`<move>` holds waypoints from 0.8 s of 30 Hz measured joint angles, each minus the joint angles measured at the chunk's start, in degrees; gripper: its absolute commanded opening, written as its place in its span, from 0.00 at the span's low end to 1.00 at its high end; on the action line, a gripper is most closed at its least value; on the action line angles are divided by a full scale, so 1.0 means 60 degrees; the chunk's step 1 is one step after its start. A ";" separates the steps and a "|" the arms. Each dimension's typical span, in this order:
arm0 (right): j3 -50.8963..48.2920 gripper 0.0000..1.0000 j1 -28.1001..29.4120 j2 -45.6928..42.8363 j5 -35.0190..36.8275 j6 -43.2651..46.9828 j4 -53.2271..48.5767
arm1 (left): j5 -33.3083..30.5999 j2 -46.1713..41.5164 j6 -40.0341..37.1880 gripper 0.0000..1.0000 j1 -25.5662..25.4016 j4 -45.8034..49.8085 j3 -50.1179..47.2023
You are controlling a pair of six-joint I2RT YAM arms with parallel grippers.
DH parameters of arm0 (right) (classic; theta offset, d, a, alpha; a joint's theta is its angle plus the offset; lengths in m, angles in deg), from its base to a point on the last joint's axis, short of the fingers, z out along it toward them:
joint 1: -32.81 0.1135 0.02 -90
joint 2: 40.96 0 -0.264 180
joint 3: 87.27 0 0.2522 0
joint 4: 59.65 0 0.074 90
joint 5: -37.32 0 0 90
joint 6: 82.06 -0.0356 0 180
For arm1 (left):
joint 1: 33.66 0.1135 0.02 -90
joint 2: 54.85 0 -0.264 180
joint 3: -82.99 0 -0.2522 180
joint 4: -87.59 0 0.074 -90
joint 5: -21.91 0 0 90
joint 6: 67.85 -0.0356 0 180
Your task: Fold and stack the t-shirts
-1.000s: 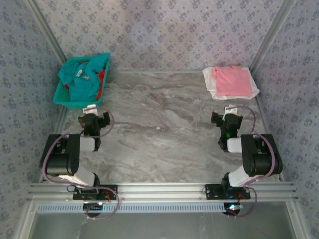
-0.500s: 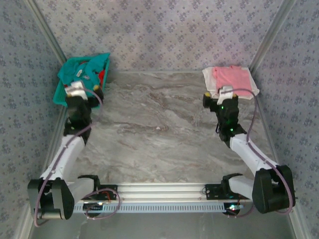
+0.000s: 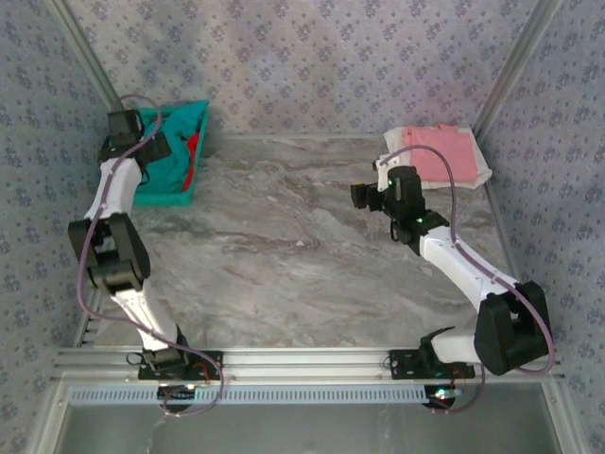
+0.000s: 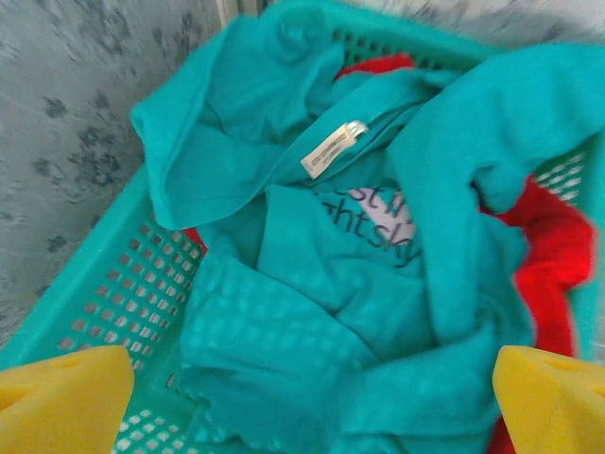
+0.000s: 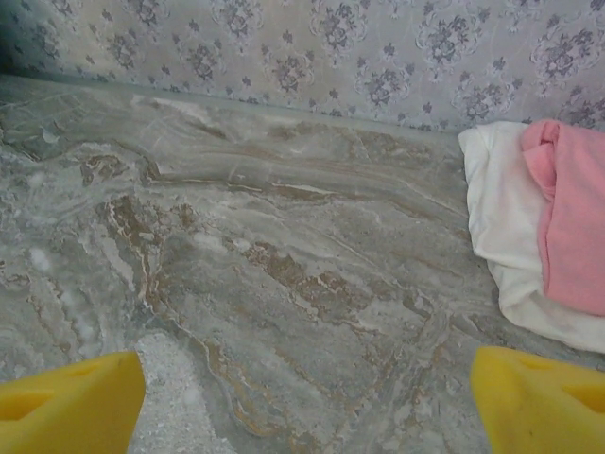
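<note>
A crumpled teal t-shirt (image 4: 331, 284) with a white label and partly hidden lettering fills the teal mesh basket (image 4: 104, 312). A red t-shirt (image 4: 553, 255) lies under it at the right. My left gripper (image 4: 312, 397) hangs open just above the teal cloth, over the basket (image 3: 194, 113) at the table's far left (image 3: 142, 142). A folded pink t-shirt (image 3: 440, 156) rests on a folded white t-shirt (image 3: 482, 175) at the far right. My right gripper (image 3: 361, 196) is open over bare table, left of that stack, nothing between its pads (image 5: 307, 397).
The marble table top (image 3: 284, 246) stretches between basket and stack. Patterned walls (image 3: 312, 66) close the back and both sides. The pink shirt (image 5: 577, 218) and white shirt (image 5: 501, 218) sit at the right edge of the right wrist view.
My left arm has stretched from near its base out over the basket. My right arm has reached forward towards the stack, then turned left over the table.
</note>
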 measured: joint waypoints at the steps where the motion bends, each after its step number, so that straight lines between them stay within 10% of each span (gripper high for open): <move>1: 0.0000 0.91 0.0000 -0.0004 0.0004 0.0000 -0.0066 | 0.0080 0.0408 -0.0044 0.98 0.0055 0.0197 0.0393; 11: -0.0051 0.92 0.0007 -0.0816 0.0011 0.0044 -0.0565 | 0.0535 0.4707 -0.0393 0.83 0.0142 0.2470 0.5482; 24: -0.0051 0.93 0.0040 -0.1111 0.0095 0.0106 -0.0790 | 0.0936 0.4849 -0.0557 0.00 0.0273 0.2521 0.5293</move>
